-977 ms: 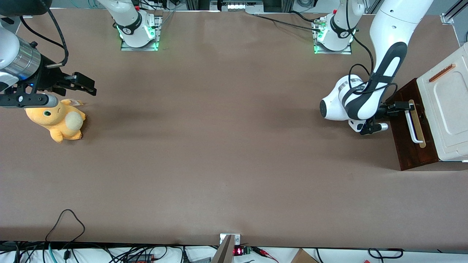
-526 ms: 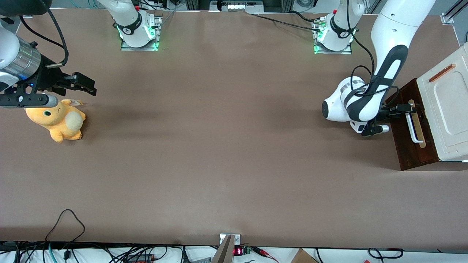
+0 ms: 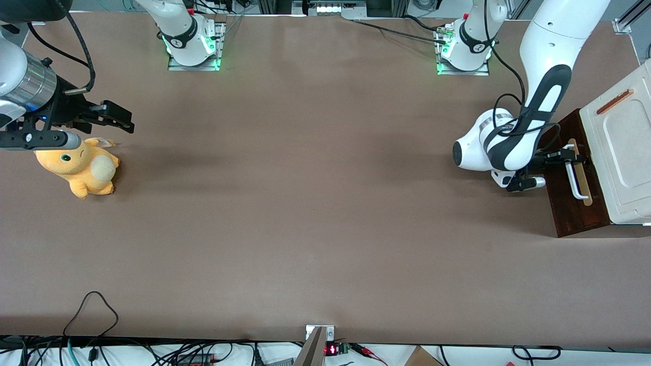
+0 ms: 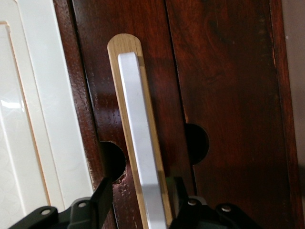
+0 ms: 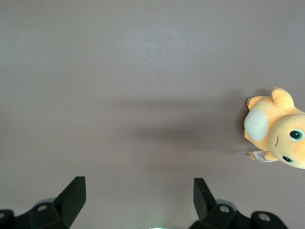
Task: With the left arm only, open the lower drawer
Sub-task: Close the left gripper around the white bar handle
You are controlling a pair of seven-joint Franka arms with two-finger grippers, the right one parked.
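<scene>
Reaching in at the working arm's end of the worktop (image 3: 305,203), the left arm (image 3: 513,142) puts its tool (image 3: 572,158) at the lower drawer (image 3: 569,203), on the white handle (image 3: 577,178); the cream cabinet body (image 3: 620,147) stands above. Toward the parked arm's end lies an orange plush toy (image 3: 81,170).

From the left wrist, the tool (image 4: 138,200) stands open, one finger (image 4: 102,198) on either side of the handle (image 4: 140,157) on its pale strip (image 4: 125,45).

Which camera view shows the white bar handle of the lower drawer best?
The left wrist view: the white bar handle fills it, with the open gripper straddling it. The front view shows the handle small, on the lower drawer. The right wrist view does not show it.
</scene>
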